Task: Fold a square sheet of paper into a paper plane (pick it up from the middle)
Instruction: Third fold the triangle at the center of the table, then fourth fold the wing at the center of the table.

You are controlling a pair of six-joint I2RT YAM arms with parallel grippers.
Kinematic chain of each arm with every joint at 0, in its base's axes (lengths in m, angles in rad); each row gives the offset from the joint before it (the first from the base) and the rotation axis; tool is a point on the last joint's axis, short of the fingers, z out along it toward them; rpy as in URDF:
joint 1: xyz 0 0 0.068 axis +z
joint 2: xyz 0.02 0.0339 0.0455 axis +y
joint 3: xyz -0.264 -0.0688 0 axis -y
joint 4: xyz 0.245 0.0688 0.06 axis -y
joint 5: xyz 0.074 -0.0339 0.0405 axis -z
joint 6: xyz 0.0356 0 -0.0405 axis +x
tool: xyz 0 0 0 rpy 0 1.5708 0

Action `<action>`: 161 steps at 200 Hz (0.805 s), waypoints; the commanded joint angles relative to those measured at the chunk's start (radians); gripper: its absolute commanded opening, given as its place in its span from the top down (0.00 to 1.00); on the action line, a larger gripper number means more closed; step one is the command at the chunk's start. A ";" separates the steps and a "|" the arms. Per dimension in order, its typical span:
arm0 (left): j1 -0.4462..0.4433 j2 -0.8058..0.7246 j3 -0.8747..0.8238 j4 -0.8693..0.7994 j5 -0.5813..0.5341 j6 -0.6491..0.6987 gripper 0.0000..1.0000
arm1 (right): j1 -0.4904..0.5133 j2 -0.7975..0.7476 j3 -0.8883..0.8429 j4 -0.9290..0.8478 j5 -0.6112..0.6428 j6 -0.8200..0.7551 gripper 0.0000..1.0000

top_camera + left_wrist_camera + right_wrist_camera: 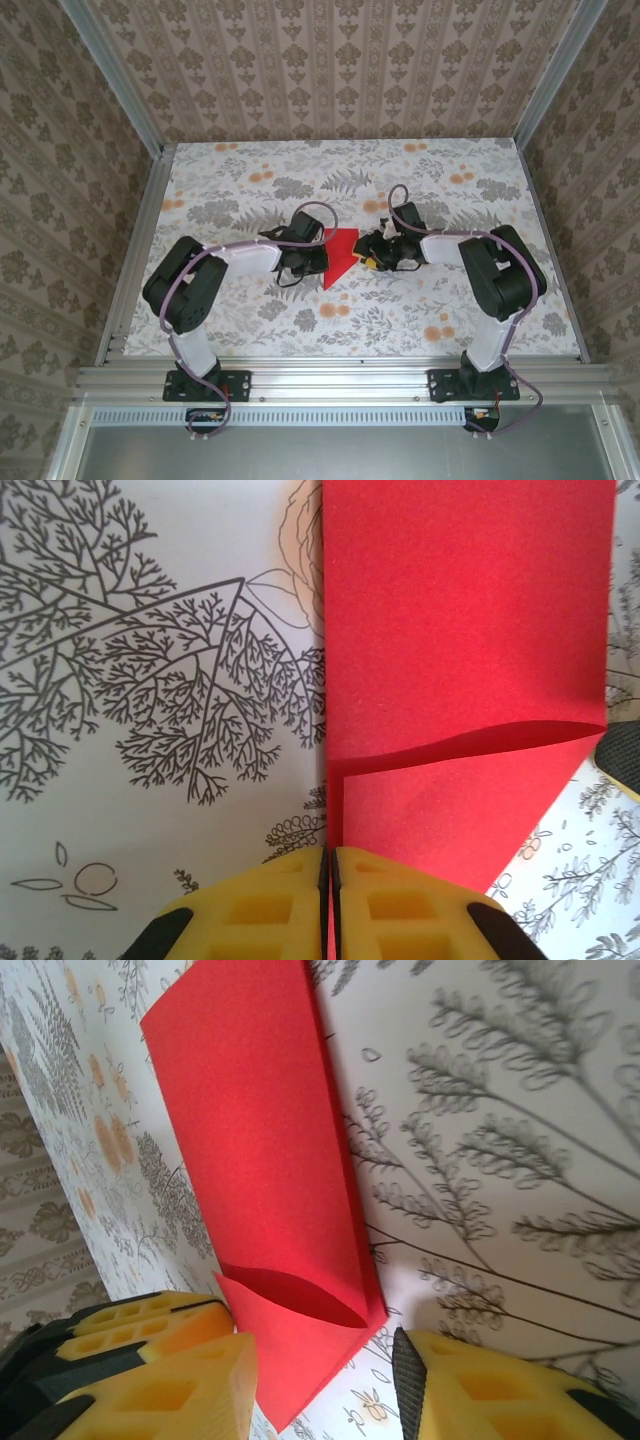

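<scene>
Paper part-folded at mid-bench — laying the raised flap down is the step in hand.
The square sheet of paper [340,255] lies near the middle of the bench [250,320], one flap curling up. The left tool [328,865] has its pads pressed together, seemingly pinching that flap's edge; the right tool [322,1350] stands part-open, straddling the sheet's corner without touching. Best to draw the flap flat, edges matched, before creasing — skew would spoil later folds.

Red sheet of paper [340,256], folded narrow, one end turned over in a loose diagonal flap, flat on table [250,190].
</scene>
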 commanded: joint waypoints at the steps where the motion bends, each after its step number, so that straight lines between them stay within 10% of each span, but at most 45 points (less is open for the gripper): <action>1: 0.007 0.015 0.036 -0.046 -0.015 0.031 0.88 | 0.011 0.022 0.031 0.032 -0.038 0.005 0.61; 161: 0.014 0.034 0.036 -0.052 -0.017 0.029 0.91 | 0.054 0.061 0.009 0.141 -0.060 0.120 0.69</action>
